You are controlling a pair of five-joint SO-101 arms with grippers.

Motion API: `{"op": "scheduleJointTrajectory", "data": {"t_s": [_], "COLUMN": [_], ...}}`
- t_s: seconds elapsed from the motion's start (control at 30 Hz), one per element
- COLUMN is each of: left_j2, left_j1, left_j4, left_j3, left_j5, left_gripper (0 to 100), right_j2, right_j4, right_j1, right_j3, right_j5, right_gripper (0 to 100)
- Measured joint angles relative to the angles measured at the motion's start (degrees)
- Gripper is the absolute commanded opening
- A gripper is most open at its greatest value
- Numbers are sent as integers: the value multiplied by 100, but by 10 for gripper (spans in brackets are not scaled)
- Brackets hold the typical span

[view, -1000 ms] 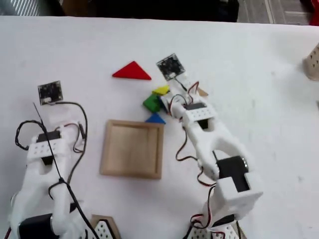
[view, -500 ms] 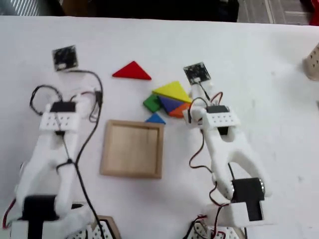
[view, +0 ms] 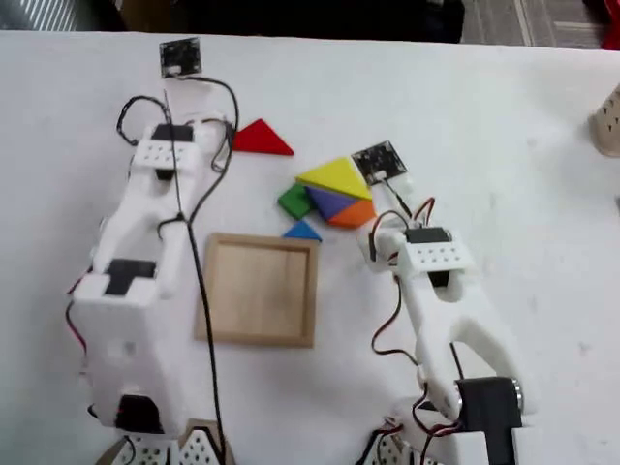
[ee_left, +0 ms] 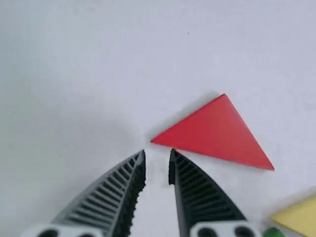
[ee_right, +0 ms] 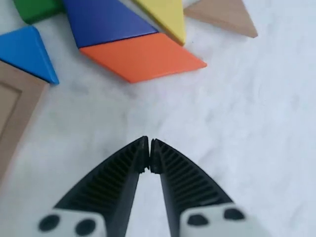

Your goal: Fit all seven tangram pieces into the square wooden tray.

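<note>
The square wooden tray [view: 257, 289] lies empty between my two arms. A red triangle [view: 260, 139] sits alone beyond it. My left gripper [ee_left: 157, 157] hovers at a corner of the red triangle [ee_left: 215, 133], its jaws a narrow gap apart and holding nothing. Past the tray's far right corner lie a yellow triangle [view: 336, 177], a green square [view: 294, 201], a purple triangle [view: 329, 201], an orange parallelogram [view: 353, 213] and a small blue triangle [view: 302, 232]. My right gripper [ee_right: 148, 148] is shut and empty, just short of the orange parallelogram [ee_right: 143, 57]. A tan triangle [ee_right: 222, 15] lies beyond that.
A tan perforated object [view: 607, 121] stands at the table's right edge. The table's far edge runs along the top of the high view. A corner of the tray [ee_right: 15, 103] is beside my right gripper. White tabletop stretches to the right of the right arm [view: 431, 254].
The left arm has swung forward, away from the table's near left, up to the red triangle. The right arm has drawn back from the cluster, uncovering the yellow, purple and orange pieces.
</note>
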Motion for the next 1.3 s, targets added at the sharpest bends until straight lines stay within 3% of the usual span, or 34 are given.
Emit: {"op": "scheduleJointTrajectory", "data": {"t_s": [0.47, 0.63, 0.87, 1.3], "left_j2": [4026, 5081, 5767, 5231], "left_j1": [35, 202, 413, 835], "left_j4": [0, 492, 2233, 5266], "left_j3": [-5020, -6462, -8229, -8510], "left_j5": [0, -176, -1081, -1152], "left_gripper": [102, 102, 102, 73], "right_j2": [-9, -9, -9, -9], "right_j4": [-114, -114, -114, -114], "right_j1": [-53, -62, -53, -53], "right_j3": [176, 176, 176, 176], "right_j5": [193, 193, 193, 193], "right_gripper": [17, 17, 17, 17]}}
